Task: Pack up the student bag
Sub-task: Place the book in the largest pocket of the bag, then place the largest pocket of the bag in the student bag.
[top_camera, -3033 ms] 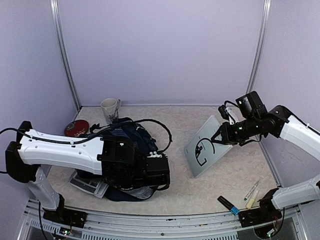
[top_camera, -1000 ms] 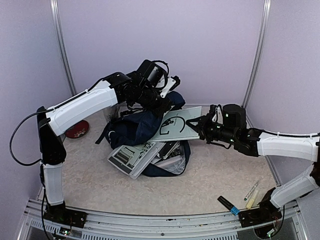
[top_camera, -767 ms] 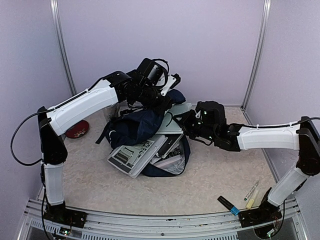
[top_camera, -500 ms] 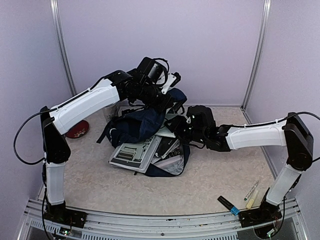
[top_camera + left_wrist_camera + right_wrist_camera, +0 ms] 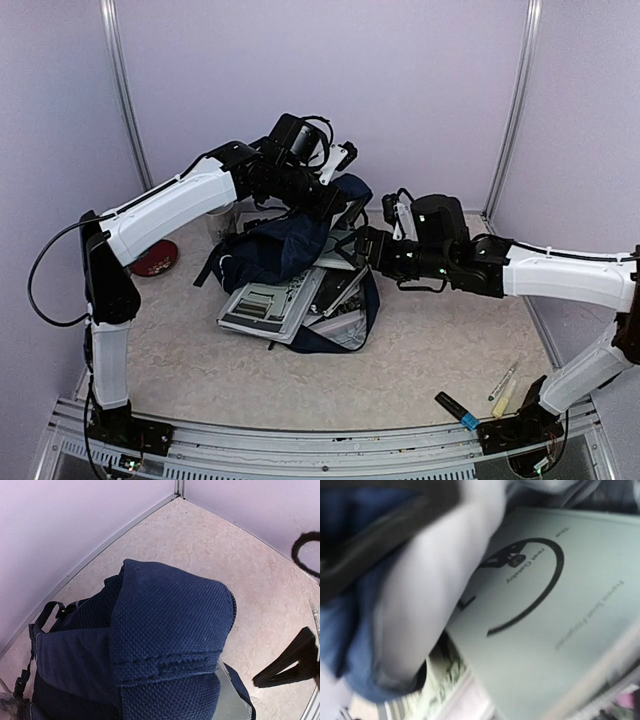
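The student bag [image 5: 275, 250] is dark navy and lies on the table with its mouth toward the right. My left gripper [image 5: 322, 196] is shut on its upper flap and holds it raised. In the left wrist view the navy mesh fabric [image 5: 170, 630] fills the middle and hides the fingers. A pale green book with a black ring on its cover [image 5: 545, 630] lies in the bag's mouth [image 5: 343, 246]. My right gripper [image 5: 366, 246] hovers at that mouth, open, with no finger on the book. A grey-white book [image 5: 262, 303] sticks out of the bag at the front.
A red round object [image 5: 155, 257] lies at the left by the wall. A black marker with a blue end [image 5: 457, 410] and two pens [image 5: 503, 385] lie at the front right. Purple walls close in the left, back and right sides.
My right arm carried the pale green book from the right into the bag's mouth, let go of it and drew back to the right. The left gripper keeps the flap raised.
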